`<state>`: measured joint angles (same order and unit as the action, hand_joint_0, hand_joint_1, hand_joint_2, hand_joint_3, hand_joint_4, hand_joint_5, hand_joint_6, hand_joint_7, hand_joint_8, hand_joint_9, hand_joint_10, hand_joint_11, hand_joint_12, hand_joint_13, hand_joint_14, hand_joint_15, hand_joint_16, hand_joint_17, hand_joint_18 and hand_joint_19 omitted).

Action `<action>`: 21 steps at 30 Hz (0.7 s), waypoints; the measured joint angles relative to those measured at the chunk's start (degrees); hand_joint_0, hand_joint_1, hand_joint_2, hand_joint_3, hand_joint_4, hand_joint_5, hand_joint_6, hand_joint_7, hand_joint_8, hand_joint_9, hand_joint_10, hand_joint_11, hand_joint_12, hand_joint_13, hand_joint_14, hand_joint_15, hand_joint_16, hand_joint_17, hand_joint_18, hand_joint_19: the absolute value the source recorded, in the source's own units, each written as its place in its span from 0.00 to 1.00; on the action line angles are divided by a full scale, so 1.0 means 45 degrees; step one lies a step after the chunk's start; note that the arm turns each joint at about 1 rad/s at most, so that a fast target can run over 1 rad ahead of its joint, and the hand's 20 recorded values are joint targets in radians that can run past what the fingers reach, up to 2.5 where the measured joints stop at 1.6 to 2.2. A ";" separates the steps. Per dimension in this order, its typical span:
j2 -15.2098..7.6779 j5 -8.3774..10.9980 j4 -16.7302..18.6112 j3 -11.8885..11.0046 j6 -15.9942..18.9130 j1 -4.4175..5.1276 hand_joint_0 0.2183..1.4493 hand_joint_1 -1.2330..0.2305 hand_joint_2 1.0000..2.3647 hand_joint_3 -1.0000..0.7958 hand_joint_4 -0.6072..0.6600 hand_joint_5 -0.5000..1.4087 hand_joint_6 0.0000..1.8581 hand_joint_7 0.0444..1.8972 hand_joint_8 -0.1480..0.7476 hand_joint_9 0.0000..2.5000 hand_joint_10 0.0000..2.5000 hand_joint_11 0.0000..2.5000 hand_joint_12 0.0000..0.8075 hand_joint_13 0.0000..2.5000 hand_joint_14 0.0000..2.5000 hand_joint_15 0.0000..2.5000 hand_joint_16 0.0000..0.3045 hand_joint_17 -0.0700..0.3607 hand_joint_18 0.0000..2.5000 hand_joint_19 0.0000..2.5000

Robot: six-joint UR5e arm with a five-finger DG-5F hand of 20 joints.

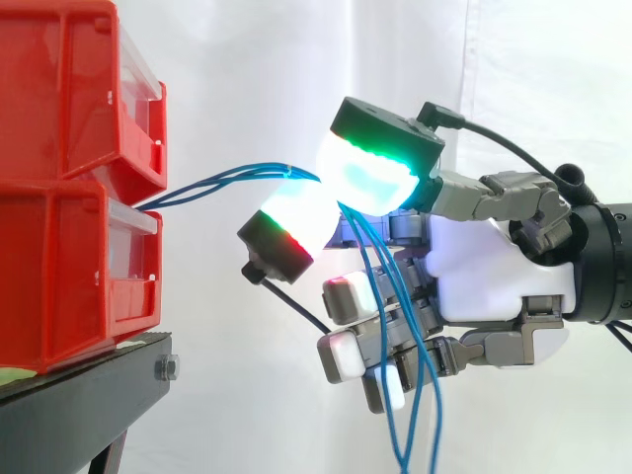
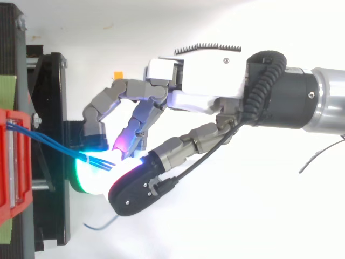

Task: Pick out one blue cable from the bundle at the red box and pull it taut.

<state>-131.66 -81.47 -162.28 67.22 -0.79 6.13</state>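
A white curtain (image 1: 247, 69) hangs across the back of the side view, brightly and evenly lit. A vertical fold (image 1: 472, 89) runs down it at upper right, with softer creases beside it. At lower left is the corner of a black stand (image 1: 79, 410). A silver bolt (image 1: 168, 368) sits on the stand's front edge, a pale green strip (image 1: 14, 376) lies on its top, and a slanted leg (image 1: 111, 452) runs below it. From above, the stand's black frame (image 2: 54, 108) runs down the left side with a grey rail (image 2: 21, 81) beside it and green tape (image 2: 7, 91) at the edge. The ground (image 2: 242, 216) below is plain white, and whether it is cloth or floor cannot be told.
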 measured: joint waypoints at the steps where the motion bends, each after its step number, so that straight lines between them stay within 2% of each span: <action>1: 0.0000 0.0000 0.0001 0.0000 -0.0004 0.0000 0.46 0.20 0.00 0.28 0.18 0.21 0.51 0.54 0.39 0.45 0.01 0.30 0.35 0.39 0.01 0.26 0.13 0.38 0.33 0.31; 4: 0.0001 0.0000 -0.0009 0.0002 -0.0010 0.0003 0.42 0.20 0.00 0.28 0.21 0.21 0.51 0.52 0.40 0.45 0.01 0.30 0.35 0.40 0.01 0.26 0.13 0.38 0.34 0.30; 6: 0.0000 0.0000 -0.0017 0.0003 -0.0007 0.0005 0.36 0.20 0.00 0.28 0.29 0.21 0.51 0.50 0.40 0.45 0.01 0.30 0.36 0.40 0.01 0.27 0.13 0.38 0.34 0.31; 9: 0.0001 0.0000 -0.0010 0.0004 0.0006 0.0004 0.30 0.21 0.00 0.28 0.36 0.22 0.50 0.47 0.41 0.46 0.01 0.31 0.37 0.40 0.01 0.27 0.14 0.38 0.34 0.31; 15: 0.0000 0.0000 0.0001 0.0004 0.0014 -0.0007 0.23 0.25 0.00 0.28 0.41 0.23 0.49 0.41 0.43 0.49 0.01 0.30 0.39 0.42 0.01 0.27 0.15 0.41 0.36 0.31; 21: -0.0001 0.0000 -0.0025 0.0004 0.0009 -0.0003 0.19 0.30 0.00 0.28 0.43 0.23 0.47 0.44 0.44 0.49 0.01 0.30 0.41 0.42 0.01 0.26 0.17 0.43 0.37 0.31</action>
<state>-131.66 -81.48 -162.40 67.24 -0.75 6.12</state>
